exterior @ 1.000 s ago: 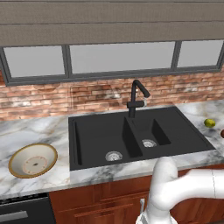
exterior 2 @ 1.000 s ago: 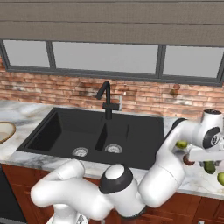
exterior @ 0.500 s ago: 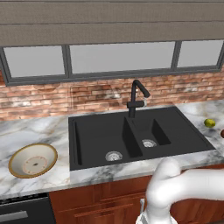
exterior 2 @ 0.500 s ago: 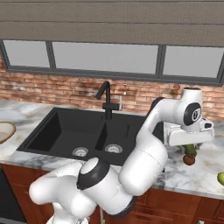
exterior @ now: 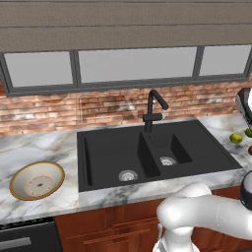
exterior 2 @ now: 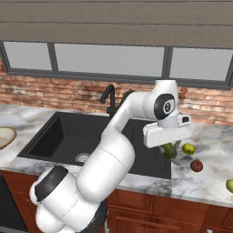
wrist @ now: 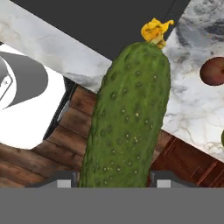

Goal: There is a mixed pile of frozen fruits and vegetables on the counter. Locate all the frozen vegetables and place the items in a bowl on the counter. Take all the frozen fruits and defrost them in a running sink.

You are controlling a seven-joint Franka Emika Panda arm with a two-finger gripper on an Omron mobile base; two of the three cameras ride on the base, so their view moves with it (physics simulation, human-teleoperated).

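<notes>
Gripper is clamped on the cucumber; hand view shows its yellow flower tip, left base view catches the bowl.

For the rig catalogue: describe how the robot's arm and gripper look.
The glossy white arm is built of thick rounded segments with dark grey joint rings and a round dark cap bearing a small white mark. The white box-shaped hand ends in a gripper with small grey finger tips. No cables show.
</notes>
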